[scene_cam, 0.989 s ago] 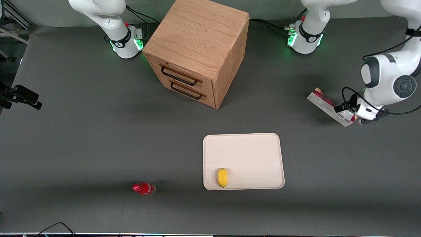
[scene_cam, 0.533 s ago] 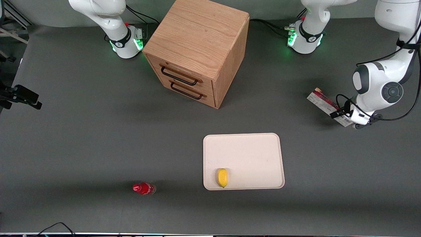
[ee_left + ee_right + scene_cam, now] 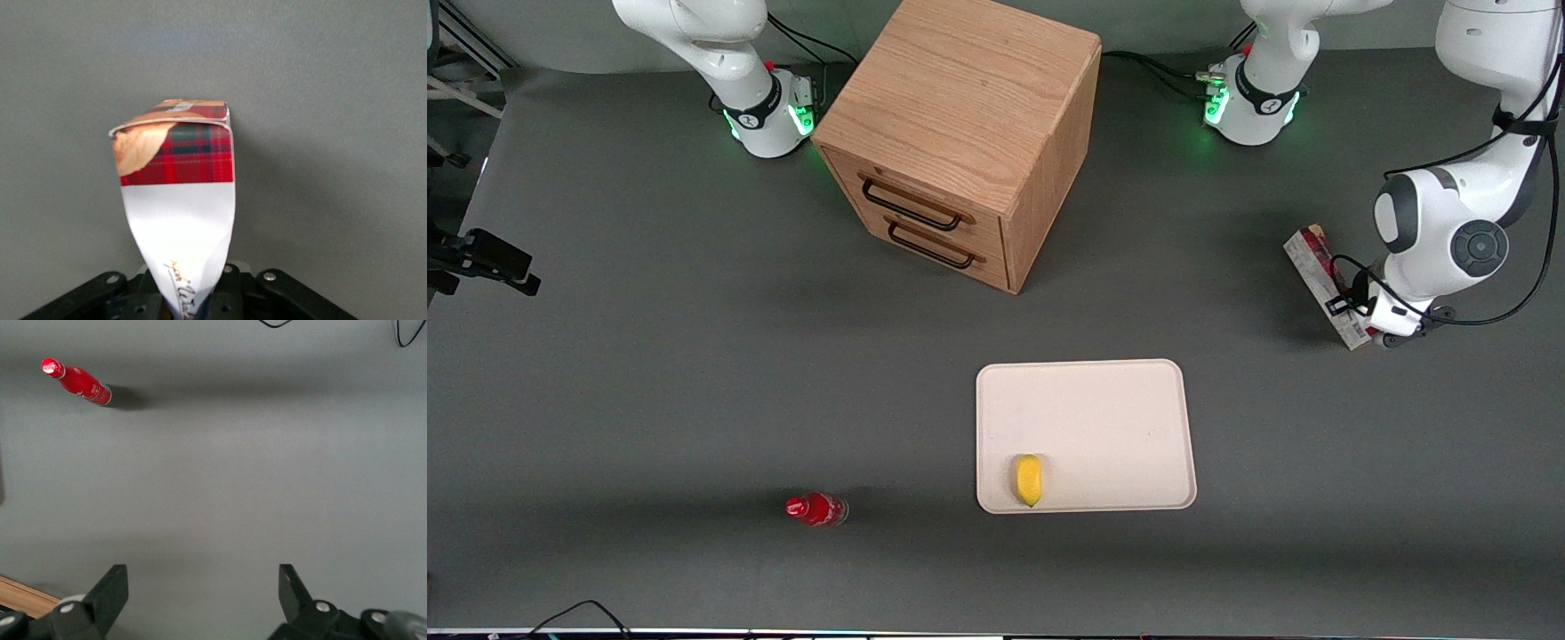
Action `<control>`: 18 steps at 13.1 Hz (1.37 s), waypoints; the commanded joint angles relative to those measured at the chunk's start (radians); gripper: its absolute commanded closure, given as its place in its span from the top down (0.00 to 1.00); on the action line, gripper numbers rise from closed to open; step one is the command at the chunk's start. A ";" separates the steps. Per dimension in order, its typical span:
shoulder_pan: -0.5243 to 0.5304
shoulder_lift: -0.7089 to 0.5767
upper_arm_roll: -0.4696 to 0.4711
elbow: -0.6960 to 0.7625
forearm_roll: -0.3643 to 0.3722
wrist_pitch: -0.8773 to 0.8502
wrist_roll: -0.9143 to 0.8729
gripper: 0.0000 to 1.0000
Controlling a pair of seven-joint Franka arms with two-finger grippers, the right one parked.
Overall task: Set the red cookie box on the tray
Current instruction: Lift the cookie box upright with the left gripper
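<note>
One red cookie box (image 3: pixel 1323 284) is clamped in the gripper (image 3: pixel 1371 331) of the working arm, toward that arm's end of the desk (image 3: pixel 649 356) and farther from the front camera than the single cream tray (image 3: pixel 1103 418); from the tray's middle, in the front view, the box sits at about two o'clock, well apart from it. In the wrist view the box (image 3: pixel 179 200) runs straight out from the closed gripper (image 3: pixel 190 307), its tartan end farthest from the fingers and its white part pinched between them (whether the box touches the desk cannot be told). Most of the gripper in the front view is covered by the arm's wrist, and the box's nearer end is partly hidden by it. One yellow fruit-like thing (image 3: pixel 1029 479) lies on the tray near its corner closest to the camera, at about seven o'clock from the tray's middle. One small red bottle (image 3: pixel 816 509) lies on the desk beside the tray, toward the parked arm's end. One wooden cabinet (image 3: pixel 960 133) with two drawers, each with a dark handle, stands farther from the camera than the tray.
</note>
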 commanded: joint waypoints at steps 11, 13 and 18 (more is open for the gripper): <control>-0.016 0.064 -0.343 0.816 -0.001 -0.685 -0.177 0.00; -0.028 0.168 -0.436 0.883 0.033 -0.679 -0.237 0.00; -0.101 0.447 -0.521 0.931 0.189 -0.546 -0.369 0.00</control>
